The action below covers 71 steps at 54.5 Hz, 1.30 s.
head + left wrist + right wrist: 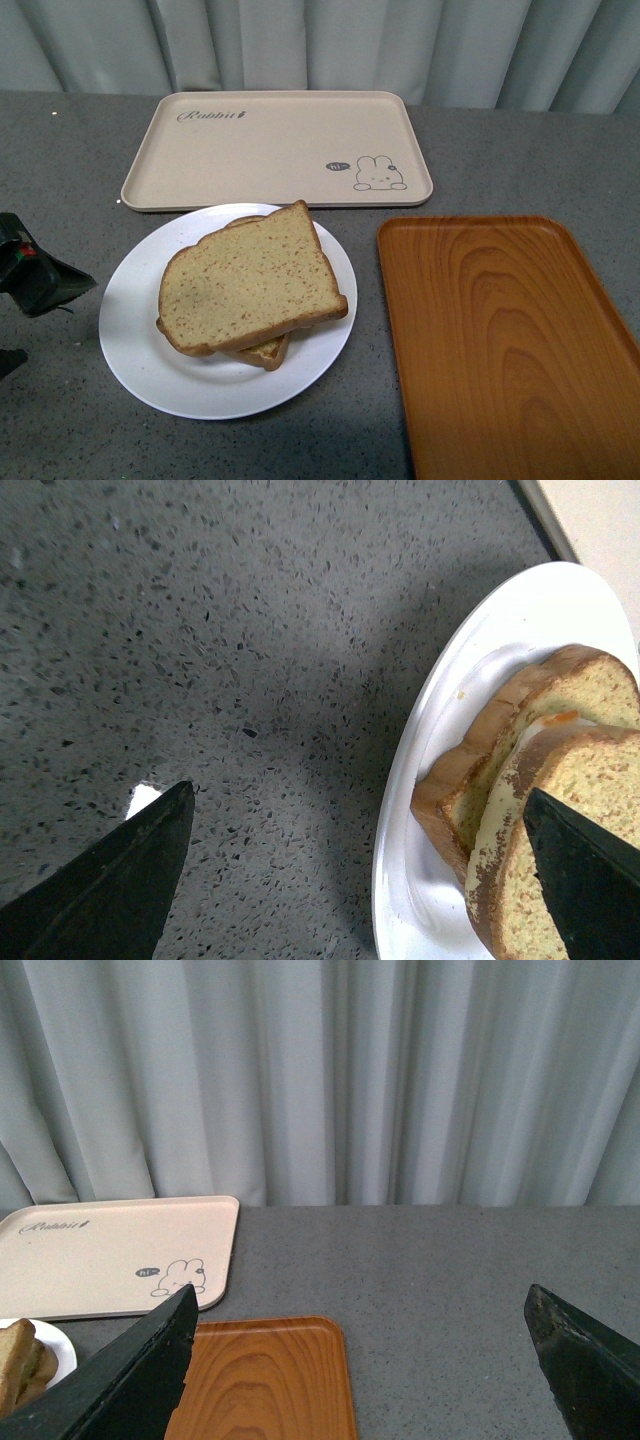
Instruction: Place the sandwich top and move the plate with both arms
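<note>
Crowning glossy round plate (130,322), speckled sandwich top (250,285)

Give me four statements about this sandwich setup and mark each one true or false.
1. The top bread slice lies on the sandwich on the white plate. True.
2. The plate sits on the orange wood-grain tray. False: it rests on the grey table, left of that tray.
3. The left gripper clamps the plate's rim. False: its fingers stand open, holding nothing.
4. The beige rabbit tray lies beyond the plate. True.
</note>
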{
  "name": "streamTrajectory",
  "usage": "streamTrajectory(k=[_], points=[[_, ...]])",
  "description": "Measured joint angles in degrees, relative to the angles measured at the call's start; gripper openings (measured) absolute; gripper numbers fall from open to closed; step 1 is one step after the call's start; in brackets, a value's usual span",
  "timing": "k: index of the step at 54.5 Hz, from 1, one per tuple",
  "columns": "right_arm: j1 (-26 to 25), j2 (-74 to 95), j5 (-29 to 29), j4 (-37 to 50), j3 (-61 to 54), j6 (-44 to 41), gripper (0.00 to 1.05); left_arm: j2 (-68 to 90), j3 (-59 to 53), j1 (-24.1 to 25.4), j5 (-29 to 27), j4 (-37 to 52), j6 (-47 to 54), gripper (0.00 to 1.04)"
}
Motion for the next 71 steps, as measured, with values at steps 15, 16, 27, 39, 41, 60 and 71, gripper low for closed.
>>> streamTrajectory(k=[15,16,27,39,41,60,71], points=[[0.0,0.0,0.02,0.02,0.0,0.02,0.96,6.58,3.04,-1.73,1.68,3.87,-6.27,0.98],[0.0,0.0,0.02,0.0,0.0,0.0,0.96,6.71,3.06,-1.79,1.73,4.02,-6.58,0.98],[0.0,0.0,0.0,0.0,0.0,0.0,0.96,9.22,3.78,-2.8,2.78,5.57,-10.32,0.98],[0.0,0.0,0.0,0.0,0.0,0.02,0.96,12.5,5.7,-3.63,4.55,7.39,-13.64,0.73],[0.0,0.0,0.0,0.0,0.0,0.02,0.96,13.2,5.81,-3.65,4.98,8.13,-14.49,0.64],[0.0,0.0,0.0,0.0,0.0,0.0,0.96,15.39,6.73,-2.36,8.46,10.86,-16.44,0.09],[0.0,0.0,0.02,0.0,0.0,0.0,0.96,16.09,7.63,-1.66,9.49,12.48,-17.64,0.04]])
